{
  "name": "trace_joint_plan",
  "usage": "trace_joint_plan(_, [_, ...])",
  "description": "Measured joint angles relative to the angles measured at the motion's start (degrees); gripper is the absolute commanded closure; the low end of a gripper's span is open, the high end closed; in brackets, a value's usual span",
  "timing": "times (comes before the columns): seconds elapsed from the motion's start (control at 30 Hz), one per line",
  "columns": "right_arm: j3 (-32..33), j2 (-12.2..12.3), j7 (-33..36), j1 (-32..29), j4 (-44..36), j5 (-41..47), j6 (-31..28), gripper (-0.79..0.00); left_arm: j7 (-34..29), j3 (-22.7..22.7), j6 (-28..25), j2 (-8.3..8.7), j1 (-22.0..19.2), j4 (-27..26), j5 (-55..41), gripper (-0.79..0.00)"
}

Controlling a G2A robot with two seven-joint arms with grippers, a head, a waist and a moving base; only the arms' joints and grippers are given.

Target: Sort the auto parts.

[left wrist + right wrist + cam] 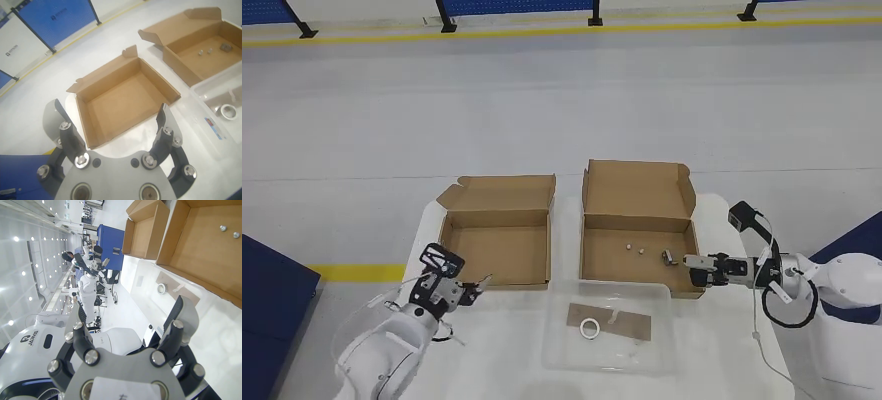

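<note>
On the bench (712, 330) from above, the ring (590, 327) lies in the clear tub (552, 345). At the left wrist, the left gripper (109, 103) stands wide open, empty. At the right wrist, the right gripper (128, 301) is equally wide and empty; best descend squarely over the ring, straddling its rim

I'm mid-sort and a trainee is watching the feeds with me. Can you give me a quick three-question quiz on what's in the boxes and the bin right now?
1. Count: how many parts lie in the right box?
2. True or false: the left box is empty.
3. The ring lies in: A) the left box, B) the right box, C) the bin.

Key: 1) three; 2) true; 3) C.
</note>
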Motion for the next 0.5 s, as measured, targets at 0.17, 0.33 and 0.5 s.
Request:
trace_joint_plan(0.17, [0.0, 0.0, 0.0, 0.0, 0.0, 0.0, 0.0, -0.785, -12.93, 1.12, -3.1, 0.05, -2.21, -2.64, -14.1, -0.785])
trace_joint_plan(0.33, [0.0, 0.0, 0.0, 0.0, 0.0, 0.0, 0.0, -0.785, -11.86, 1.09, -3.02, 0.04, -2.15, -2.58, -10.31, -0.785])
trace_joint_plan(0.5, [0.0, 0.0, 0.0, 0.0, 0.0, 0.0, 0.0, -0.785, -18.61, 6.59, -7.76, 0.22, -5.29, -5.37, -5.8, -0.785])
